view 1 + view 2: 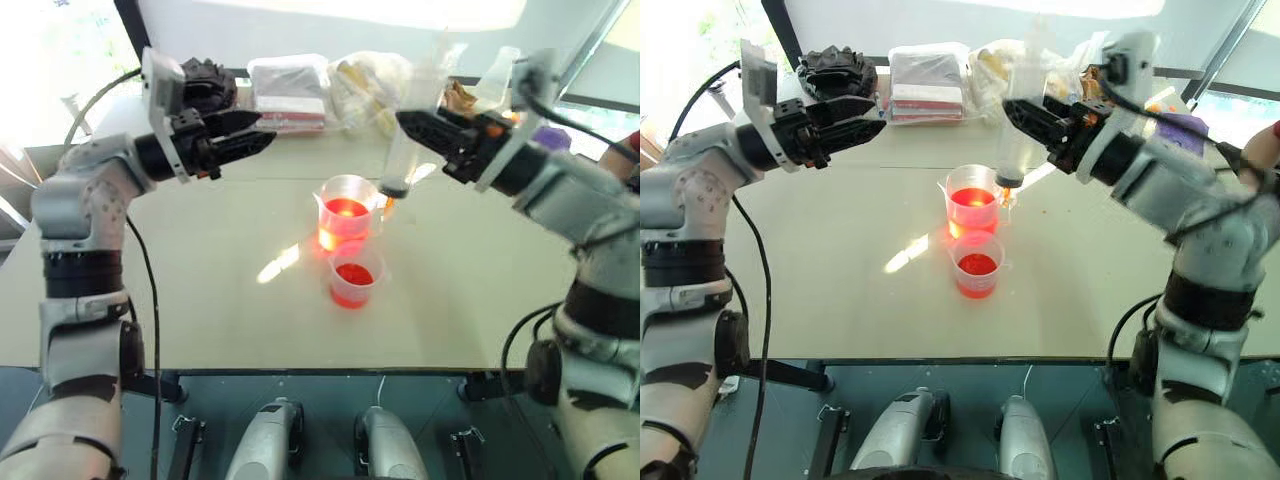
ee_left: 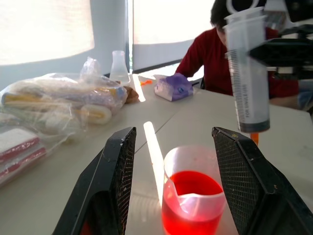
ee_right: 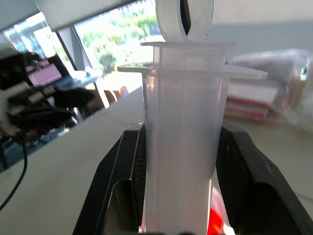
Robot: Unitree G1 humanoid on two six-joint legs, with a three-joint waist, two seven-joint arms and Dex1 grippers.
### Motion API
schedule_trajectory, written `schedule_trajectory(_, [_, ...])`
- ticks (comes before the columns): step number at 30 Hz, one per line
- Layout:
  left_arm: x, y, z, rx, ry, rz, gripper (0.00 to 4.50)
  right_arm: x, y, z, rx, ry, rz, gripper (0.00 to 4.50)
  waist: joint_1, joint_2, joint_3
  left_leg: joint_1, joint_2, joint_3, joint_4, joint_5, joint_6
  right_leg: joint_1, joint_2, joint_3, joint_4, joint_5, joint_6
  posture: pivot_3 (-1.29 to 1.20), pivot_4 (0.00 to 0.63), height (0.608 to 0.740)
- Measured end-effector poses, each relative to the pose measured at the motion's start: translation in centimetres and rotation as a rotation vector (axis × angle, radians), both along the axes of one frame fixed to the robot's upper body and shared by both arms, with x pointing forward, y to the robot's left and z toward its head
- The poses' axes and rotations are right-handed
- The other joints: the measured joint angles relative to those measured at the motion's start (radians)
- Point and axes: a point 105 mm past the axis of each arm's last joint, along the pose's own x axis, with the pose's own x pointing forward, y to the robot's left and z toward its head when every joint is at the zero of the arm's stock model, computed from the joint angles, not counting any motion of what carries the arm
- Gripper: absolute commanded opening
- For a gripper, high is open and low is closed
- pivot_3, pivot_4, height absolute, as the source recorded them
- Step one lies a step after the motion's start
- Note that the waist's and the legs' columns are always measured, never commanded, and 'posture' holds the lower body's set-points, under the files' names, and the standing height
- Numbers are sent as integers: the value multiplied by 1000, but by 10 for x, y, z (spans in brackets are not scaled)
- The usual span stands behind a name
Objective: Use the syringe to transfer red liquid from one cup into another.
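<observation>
The syringe (image 1: 400,165) stands upright in my right gripper (image 1: 408,128), which is shut on its clear barrel. Its plunger is pushed in, the dark seal low in the barrel, and the orange tip (image 2: 254,138) hangs just past the right rim of the taller handled beaker (image 1: 345,215). That beaker holds red liquid (image 2: 193,188). Directly in front of it stands the shorter cup (image 1: 353,278), also with red liquid in it. My left gripper (image 1: 262,132) hovers level to the left of the beaker, above the table, open with nothing between its fingers (image 2: 115,166).
Along the table's back edge lie stacked packets (image 1: 290,95), clear bags of supplies (image 2: 63,105), a conical flask (image 2: 119,63) and a purple wad (image 2: 171,87). A person in a red top (image 2: 215,58) sits beyond the far right side. A sunlit strip (image 1: 278,264) crosses the table.
</observation>
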Motion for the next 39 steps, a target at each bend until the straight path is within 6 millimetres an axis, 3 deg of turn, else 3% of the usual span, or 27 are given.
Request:
schedule_trajectory(3, [-13,8,-28,32,66,43,2567,15,-25,-24,14,279,-45,1488,-7,0,0,-1,0,0,-3,0,0,-1,0,0,-3,0,0,0,150,740])
schedule_trajectory(11, [-49,1,-70,41,143,93,2567,28,-35,-96,-43,690,-51,1488,-28,1,0,-3,0,0,-5,3,-5,-3,0,0,-5,0,0,0,150,740])
schedule_trajectory(16, [-58,-5,-70,27,124,115,2567,32,-26,-119,-62,784,-17,1488,-25,1,0,-3,0,0,-4,3,-5,-2,0,0,-5,0,0,0,150,740])
schedule_trajectory(22, [-61,-5,-74,11,141,147,2603,40,-28,-140,-128,817,-32,4419,-24,1,0,-3,0,0,-4,2,-7,-2,0,0,-5,0,0,0,150,740])
schedule_trajectory(23, [-61,-5,-74,10,139,148,2603,40,-29,-143,-136,820,-32,4469,-24,1,0,-3,0,0,-4,2,-7,-3,0,0,-5,0,0,0,150,740])
schedule_trajectory(29, [-62,-8,-74,-1,146,148,2603,45,-41,-138,-181,768,-50,4469,-26,1,0,-3,0,0,-4,2,-8,-3,1,0,-5,0,0,0,150,740])
schedule_trajectory(32, [-63,-4,-78,13,166,155,2603,43,-56,-112,-222,639,-22,4469,-20,2,0,-5,-1,0,-4,2,-8,-4,1,0,-5,0,0,0,150,740])
schedule_trajectory(36, [-62,3,-80,14,180,175,2603,23,-70,-68,-207,366,61,4469,-16,1,0,-5,0,-1,-5,1,-8,-2,1,-1,-8,0,0,0,150,740])
schedule_trajectory(39, [-61,5,-78,5,184,172,2603,-1,-71,-64,-151,167,113,4469,-16,1,0,-5,0,-2,-5,-2,-3,-1,1,-2,-9,0,0,0,150,740])
